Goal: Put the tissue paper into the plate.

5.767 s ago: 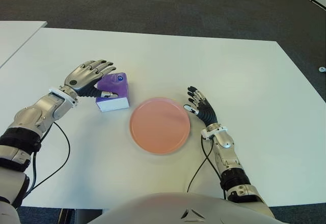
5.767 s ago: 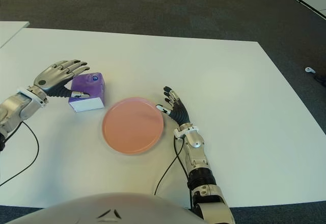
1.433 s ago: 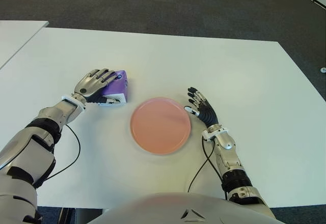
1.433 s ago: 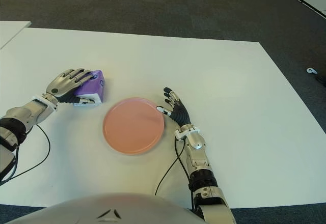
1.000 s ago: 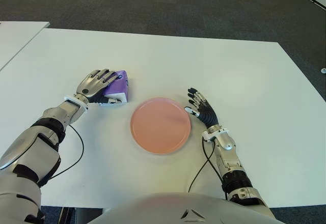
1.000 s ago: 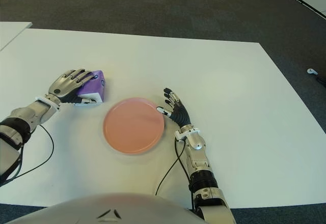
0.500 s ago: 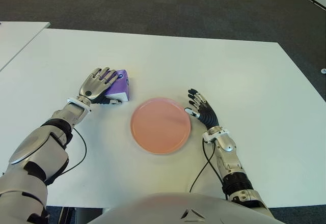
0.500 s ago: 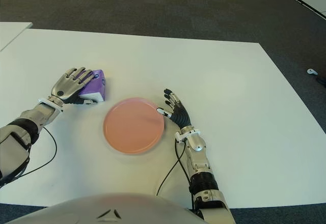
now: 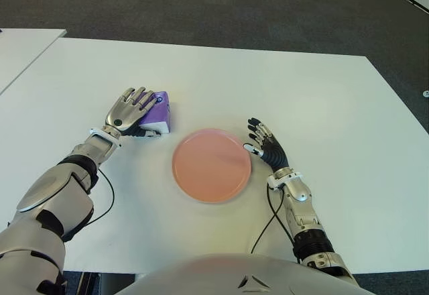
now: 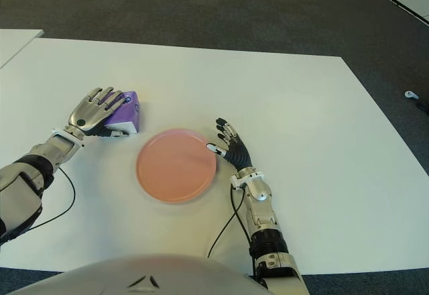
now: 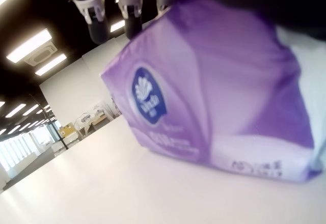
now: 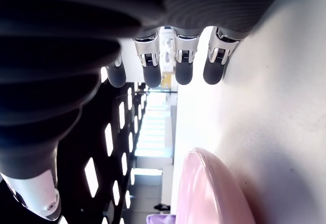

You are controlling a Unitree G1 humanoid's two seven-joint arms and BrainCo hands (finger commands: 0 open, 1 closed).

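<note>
Since the frame 5.8 s back, left hand (image 9: 127, 112) has come down from beside the tissue pack (image 9: 157, 114) onto it, and the pack sits a little farther up the frame than it did; over the last half second almost nothing has shifted. Palm now lies over the pack's left part, at left of centre in the left eye view. Fingers (image 9: 138, 96) are extended and fanned across the purple top, not curled around it. Left wrist view: three fingertips (image 11: 95, 24) reach past the pack's far upper edge, apart from one another; purple wrapper with a round blue logo, white lower band. Whether the thumb presses the near side cannot be told. No closed grip visible.

Tissue pack lies on the white table (image 9: 322, 100), just up and left of the pink plate (image 9: 211, 165), a narrow strip of table between them. Plate holds nothing.

Right hand (image 9: 267, 147) shows just beside the plate's right rim, centre-right of the frame, unchanged throughout. Its fingers are straight and slightly spread, holding nothing; right wrist view shows the fingertips (image 12: 150, 69) over bare table with the plate's rim close by.
</note>
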